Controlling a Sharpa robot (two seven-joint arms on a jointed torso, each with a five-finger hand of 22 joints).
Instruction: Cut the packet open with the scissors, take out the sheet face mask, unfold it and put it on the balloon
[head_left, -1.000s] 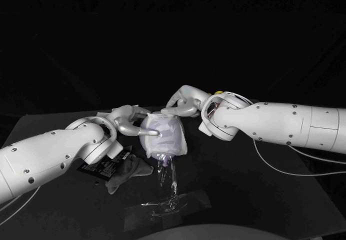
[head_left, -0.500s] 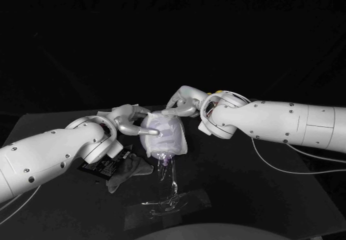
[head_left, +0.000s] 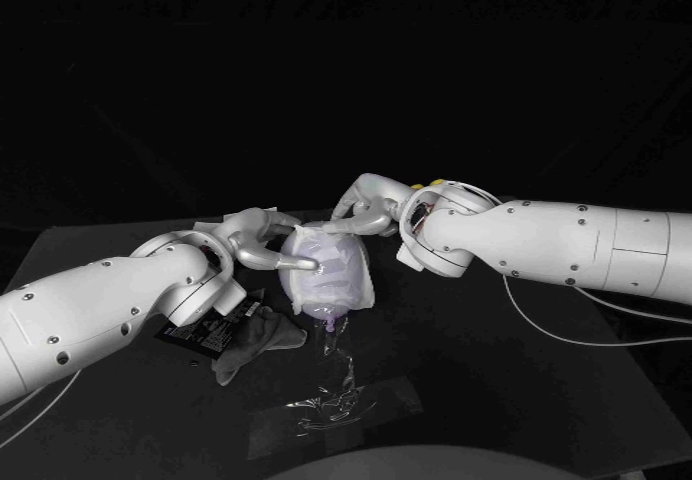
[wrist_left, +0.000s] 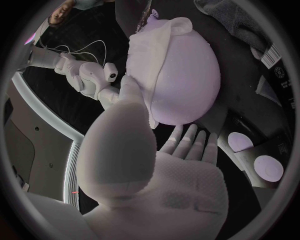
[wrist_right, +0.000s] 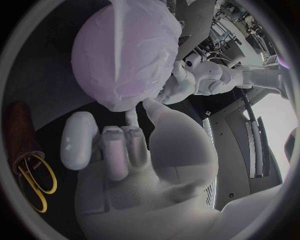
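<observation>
Head view: left hand (head_left: 257, 243) fingers apart, touching mask (head_left: 329, 272) on balloon (wrist_left: 187, 85); right hand (head_left: 368, 208) fingers unclear

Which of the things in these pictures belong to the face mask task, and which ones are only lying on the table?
For the job:
balloon
sheet mask, already draped on the balloon
packet
scissors
left hand and right hand, both at the balloon

Just lying about:
grey cloth
brown holder with the scissors in it
</observation>
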